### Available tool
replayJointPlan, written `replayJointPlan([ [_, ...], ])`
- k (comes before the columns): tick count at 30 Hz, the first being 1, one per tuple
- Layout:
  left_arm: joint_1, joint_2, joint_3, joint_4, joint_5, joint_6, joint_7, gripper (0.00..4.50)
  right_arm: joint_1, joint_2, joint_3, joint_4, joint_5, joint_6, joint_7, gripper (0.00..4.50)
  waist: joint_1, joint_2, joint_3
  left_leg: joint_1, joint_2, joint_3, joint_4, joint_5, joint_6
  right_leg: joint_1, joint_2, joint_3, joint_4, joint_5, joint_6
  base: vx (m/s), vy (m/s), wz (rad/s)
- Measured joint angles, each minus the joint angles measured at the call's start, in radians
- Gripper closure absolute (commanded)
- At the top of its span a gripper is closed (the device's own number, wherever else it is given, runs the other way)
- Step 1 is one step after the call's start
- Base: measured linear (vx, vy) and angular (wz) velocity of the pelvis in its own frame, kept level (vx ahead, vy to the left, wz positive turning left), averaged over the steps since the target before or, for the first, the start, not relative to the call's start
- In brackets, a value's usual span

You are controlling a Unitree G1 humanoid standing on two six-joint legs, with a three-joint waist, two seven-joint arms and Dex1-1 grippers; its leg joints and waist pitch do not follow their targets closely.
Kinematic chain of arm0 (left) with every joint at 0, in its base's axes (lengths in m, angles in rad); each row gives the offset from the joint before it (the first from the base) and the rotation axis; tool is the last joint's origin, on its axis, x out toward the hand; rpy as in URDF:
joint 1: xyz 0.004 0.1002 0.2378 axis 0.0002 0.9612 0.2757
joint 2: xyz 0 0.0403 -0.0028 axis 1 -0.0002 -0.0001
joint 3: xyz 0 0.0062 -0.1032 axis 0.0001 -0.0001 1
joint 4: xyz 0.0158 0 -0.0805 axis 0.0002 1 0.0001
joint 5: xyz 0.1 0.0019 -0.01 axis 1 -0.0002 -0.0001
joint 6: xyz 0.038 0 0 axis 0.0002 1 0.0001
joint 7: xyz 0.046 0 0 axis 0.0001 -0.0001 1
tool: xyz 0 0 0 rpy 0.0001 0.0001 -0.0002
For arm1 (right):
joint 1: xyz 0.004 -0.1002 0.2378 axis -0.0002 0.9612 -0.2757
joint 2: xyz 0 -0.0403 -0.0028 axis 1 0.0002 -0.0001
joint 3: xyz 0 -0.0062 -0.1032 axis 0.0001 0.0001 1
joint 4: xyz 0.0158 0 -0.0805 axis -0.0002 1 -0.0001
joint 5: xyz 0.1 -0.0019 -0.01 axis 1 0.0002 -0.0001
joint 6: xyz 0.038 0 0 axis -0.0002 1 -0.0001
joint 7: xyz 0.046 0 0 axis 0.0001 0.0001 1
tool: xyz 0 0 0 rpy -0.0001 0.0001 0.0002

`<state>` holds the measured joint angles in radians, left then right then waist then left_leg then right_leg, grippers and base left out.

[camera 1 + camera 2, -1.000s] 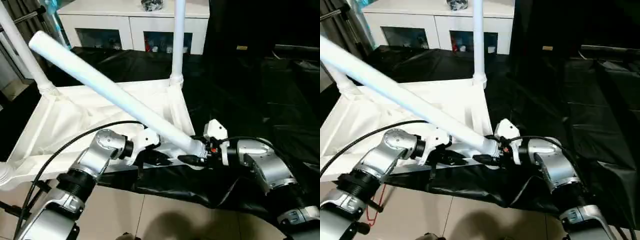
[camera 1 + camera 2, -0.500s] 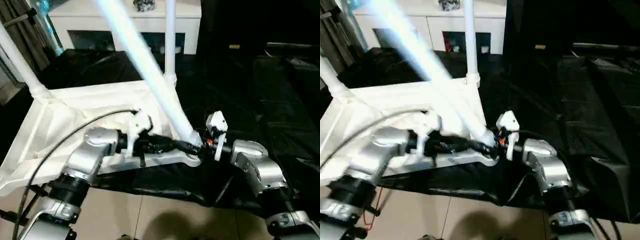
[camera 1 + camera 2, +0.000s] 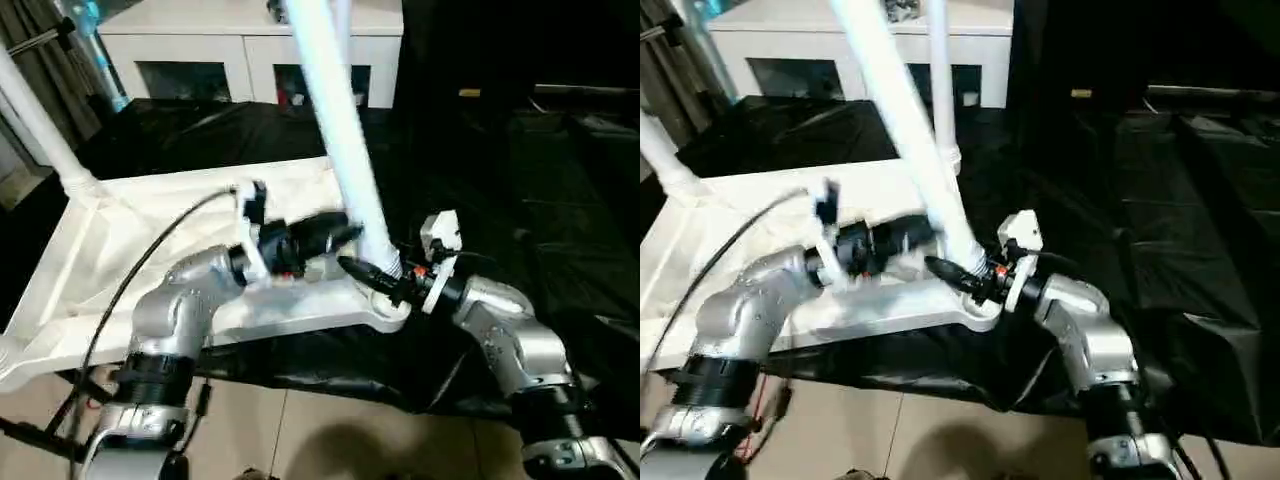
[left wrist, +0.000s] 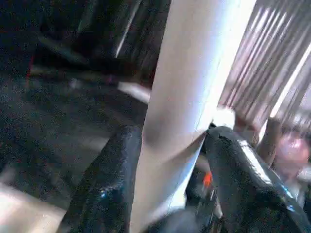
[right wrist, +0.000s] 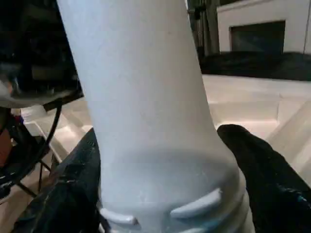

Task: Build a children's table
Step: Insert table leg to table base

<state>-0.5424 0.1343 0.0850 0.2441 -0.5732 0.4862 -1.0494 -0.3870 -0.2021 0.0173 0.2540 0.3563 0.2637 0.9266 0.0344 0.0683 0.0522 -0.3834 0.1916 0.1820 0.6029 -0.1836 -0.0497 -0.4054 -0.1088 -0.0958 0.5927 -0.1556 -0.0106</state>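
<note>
Fourth leg nearly upright over the near corner socket, both grippers on it.

Tabletop (image 3: 120,250) lies ribbed side up on the black sheet (image 3: 480,200); three legs (image 3: 40,130) already stand in its other sockets. The fourth leg (image 3: 335,110) has its collared foot at the tabletop's near socket (image 3: 385,312), leaning slightly, looks not fully seated. Right gripper (image 3: 372,277) clamps the leg just above the collar, fingers (image 5: 252,170) either side, likely to steer the foot in. Left gripper (image 3: 335,232) sits higher on the leg, fingers (image 4: 112,179) straddling it; contact loose or firm, cannot tell. Probably steadies the tilt. Cabinet (image 3: 250,50) beyond the tabletop.
</note>
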Motion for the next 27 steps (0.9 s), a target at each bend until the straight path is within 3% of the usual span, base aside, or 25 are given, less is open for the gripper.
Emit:
replayJointPlan([
  [1,-0.014,-0.007,0.007,0.000,-0.016,0.011,0.008,1.78,0.001,-0.001,0.000,-0.012,0.002,0.006,0.000,1.44,0.000,-0.004,0.001,0.000,0.000,0.000,0.000,0.000,0.000,0.000,0.000,0.000,0.000,0.000,0.000,0.000,0.000,0.00],
  [2,-0.027,-0.017,0.007,-0.005,-0.027,0.018,0.015,1.49,0.002,-0.001,0.002,-0.023,0.004,0.015,0.001,1.46,0.003,-0.007,0.001,0.000,0.000,0.000,0.000,0.000,0.000,0.000,0.000,-0.001,0.000,0.000,0.001,0.000,0.000,0.00],
  [10,-0.026,-0.040,-0.055,-0.012,-0.020,0.030,0.004,1.38,0.034,-0.002,0.038,-0.085,0.041,0.083,0.032,1.47,0.003,-0.006,0.001,-0.001,0.000,0.000,0.000,0.000,0.000,0.000,0.000,0.000,-0.001,-0.003,0.004,0.000,0.000,0.00],
  [17,-0.024,-0.049,-0.042,-0.041,-0.075,0.095,0.015,1.99,0.047,-0.021,0.039,-0.143,0.090,0.148,0.064,1.47,0.002,-0.002,0.000,-0.001,0.000,0.000,0.000,0.000,0.000,0.000,0.000,0.000,0.000,-0.003,0.005,0.000,0.000,0.00],
  [27,-0.016,-0.042,-0.021,-0.052,-0.121,0.157,0.015,2.34,0.075,-0.038,0.049,-0.204,0.153,0.214,0.109,1.68,0.004,0.000,0.000,-0.001,0.000,-0.001,0.000,0.000,0.000,0.000,0.000,0.000,0.000,-0.003,0.005,0.000,0.000,0.00],
])
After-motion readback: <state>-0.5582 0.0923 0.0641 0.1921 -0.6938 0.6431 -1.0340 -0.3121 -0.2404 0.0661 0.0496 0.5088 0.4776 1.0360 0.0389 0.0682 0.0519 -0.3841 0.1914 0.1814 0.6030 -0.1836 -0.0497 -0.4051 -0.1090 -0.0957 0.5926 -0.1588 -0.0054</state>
